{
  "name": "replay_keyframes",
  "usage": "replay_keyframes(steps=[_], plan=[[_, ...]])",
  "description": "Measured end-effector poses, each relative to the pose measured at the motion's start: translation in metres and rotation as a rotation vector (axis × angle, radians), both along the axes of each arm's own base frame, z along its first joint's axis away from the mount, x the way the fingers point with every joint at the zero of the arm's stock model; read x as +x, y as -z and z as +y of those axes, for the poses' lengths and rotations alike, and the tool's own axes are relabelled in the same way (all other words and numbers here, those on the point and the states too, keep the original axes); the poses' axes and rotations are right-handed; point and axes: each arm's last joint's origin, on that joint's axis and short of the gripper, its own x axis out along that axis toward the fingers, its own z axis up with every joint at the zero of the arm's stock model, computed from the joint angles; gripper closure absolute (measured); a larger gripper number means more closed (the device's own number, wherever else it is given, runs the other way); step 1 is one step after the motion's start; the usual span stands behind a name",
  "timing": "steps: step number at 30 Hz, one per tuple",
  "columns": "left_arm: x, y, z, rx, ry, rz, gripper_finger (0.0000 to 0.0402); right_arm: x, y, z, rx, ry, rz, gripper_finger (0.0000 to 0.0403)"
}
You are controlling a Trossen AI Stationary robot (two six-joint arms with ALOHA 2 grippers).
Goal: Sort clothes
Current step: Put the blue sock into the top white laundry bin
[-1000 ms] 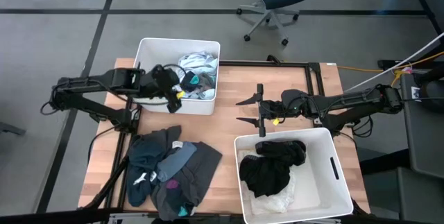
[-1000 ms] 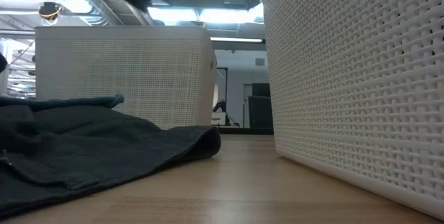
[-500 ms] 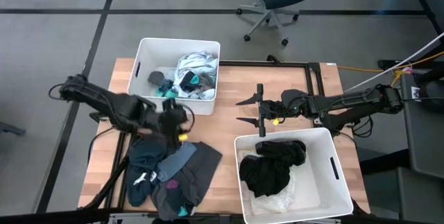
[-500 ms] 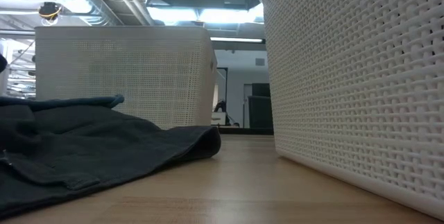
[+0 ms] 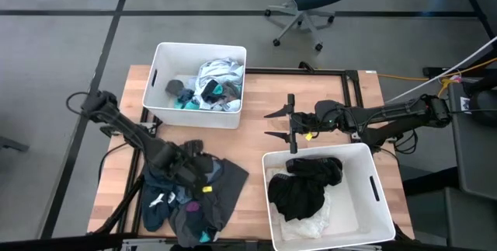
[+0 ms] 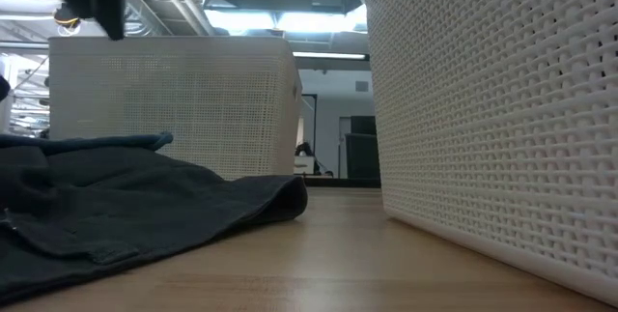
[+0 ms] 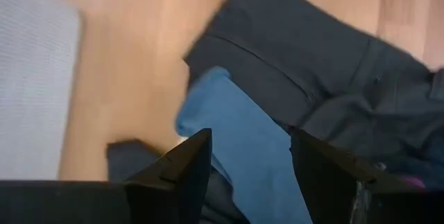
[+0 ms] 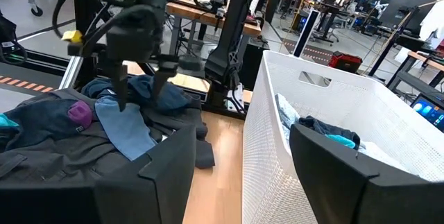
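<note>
I have the left claw (image 5: 194,172) spread open over the unsorted clothes (image 5: 190,196) at lower left of the tabletop (image 5: 256,138), ready for another pick; the right claw (image 5: 281,124) waits open at centre.

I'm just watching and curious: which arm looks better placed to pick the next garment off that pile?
The left, probably. Its gripper hangs open right over the clothes pile, above a blue piece. The right gripper waits open mid-table, apart from the pile.
</note>
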Motion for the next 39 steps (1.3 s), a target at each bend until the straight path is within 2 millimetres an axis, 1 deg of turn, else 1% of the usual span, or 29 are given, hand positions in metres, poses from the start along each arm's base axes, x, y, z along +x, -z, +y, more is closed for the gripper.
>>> replay_keyframes(steps=[4,7,13,16,19,24,33,36,39], plan=[[0.001,0.011,-0.005,-0.016,0.035,0.039,0.0218,0.000,0.000,0.000,0.000,-0.001,0.000,0.0170],[-0.002,0.027,-0.005,-0.046,0.046,0.072,0.0218,0.000,0.000,0.000,0.000,0.000,0.000,0.0170],[-0.013,0.061,0.006,-0.035,-0.022,0.150,0.0218,0.000,0.000,0.000,0.000,0.000,0.000,0.0170],[-0.017,0.074,0.011,-0.035,-0.061,0.172,0.0218,0.000,0.000,0.000,0.000,0.000,0.000,0.0170],[-0.018,0.083,0.010,-0.093,-0.056,0.165,0.0218,0.000,0.000,0.000,0.000,0.000,-0.001,0.0170],[-0.016,0.089,0.008,-0.121,-0.023,0.128,0.0218,0.000,0.000,0.000,0.000,0.000,-0.002,0.0170],[-0.014,0.090,0.007,-0.122,0.001,0.111,0.0219,0.000,0.000,0.000,0.000,0.000,-0.002,0.0170],[-0.014,0.090,0.008,-0.113,0.004,0.107,0.0231,0.000,0.000,0.000,0.000,0.000,-0.002,0.0170],[-0.014,0.089,0.008,-0.107,0.005,0.103,0.0252,0.000,0.000,0.000,0.000,0.000,-0.002,0.0170]])
